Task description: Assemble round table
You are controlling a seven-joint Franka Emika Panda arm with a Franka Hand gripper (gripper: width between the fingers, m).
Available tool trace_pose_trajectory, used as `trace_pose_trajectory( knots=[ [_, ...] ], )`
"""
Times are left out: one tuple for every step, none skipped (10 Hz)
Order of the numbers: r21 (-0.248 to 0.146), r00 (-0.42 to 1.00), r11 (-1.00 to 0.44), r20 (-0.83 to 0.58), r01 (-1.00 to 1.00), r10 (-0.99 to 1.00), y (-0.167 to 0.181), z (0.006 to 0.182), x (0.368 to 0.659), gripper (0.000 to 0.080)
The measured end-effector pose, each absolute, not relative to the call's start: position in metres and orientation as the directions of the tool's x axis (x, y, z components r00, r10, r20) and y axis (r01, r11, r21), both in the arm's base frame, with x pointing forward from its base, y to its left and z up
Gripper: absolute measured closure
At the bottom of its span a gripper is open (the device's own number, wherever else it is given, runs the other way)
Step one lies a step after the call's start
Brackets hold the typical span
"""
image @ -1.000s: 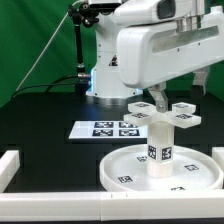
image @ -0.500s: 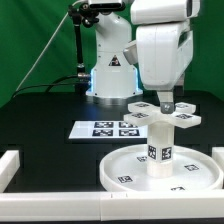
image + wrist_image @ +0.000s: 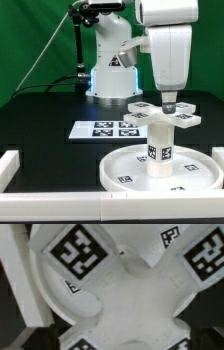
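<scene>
On the black table, seen from the exterior view, the large rimmed round disc [image 3: 163, 168] lies flat at the near right, and the short thick cylinder leg [image 3: 160, 147] stands upright at its middle. Atop the leg sits the cross-shaped piece [image 3: 163, 114], its tagged arms spread level. Directly above it hangs the gripper [image 3: 169, 104], its jaws spread wide and holding nothing. Left of the disc, farther back, the marker board [image 3: 105, 129] lies flat. From the wrist view, the cross-shaped piece [image 3: 140, 291] fills the frame, with the disc's rim [image 3: 35, 308] beneath it.
</scene>
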State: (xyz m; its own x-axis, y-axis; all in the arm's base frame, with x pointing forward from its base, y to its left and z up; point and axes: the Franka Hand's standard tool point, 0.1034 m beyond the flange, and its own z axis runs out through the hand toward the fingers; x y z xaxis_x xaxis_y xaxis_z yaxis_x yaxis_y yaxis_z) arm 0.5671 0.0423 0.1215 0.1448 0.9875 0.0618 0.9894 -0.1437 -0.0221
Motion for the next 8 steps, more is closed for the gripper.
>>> trace_pose_trajectory(
  knots=[
    [-0.022,0.155,-0.154,0.061,0.988,0.986,0.042,0.119,0.563,0.0150],
    [-0.023,0.159,-0.158,0.060,0.987,0.985,0.041,0.116,0.560,0.0150],
    [-0.025,0.167,-0.165,0.059,0.986,0.984,0.039,0.114,0.558,0.0150],
    [-0.028,0.169,-0.168,0.059,0.985,0.984,0.038,0.113,0.557,0.0150],
    [-0.032,0.171,-0.169,0.058,0.985,0.984,0.037,0.110,0.556,0.0150],
    [-0.034,0.171,-0.169,0.058,0.985,0.984,0.038,0.109,0.556,0.0150],
    [-0.037,0.171,-0.169,0.058,0.985,0.984,0.038,0.106,0.556,0.0150],
    [-0.042,0.172,-0.170,0.057,0.985,0.984,0.037,0.104,0.555,0.0150]
  ],
)
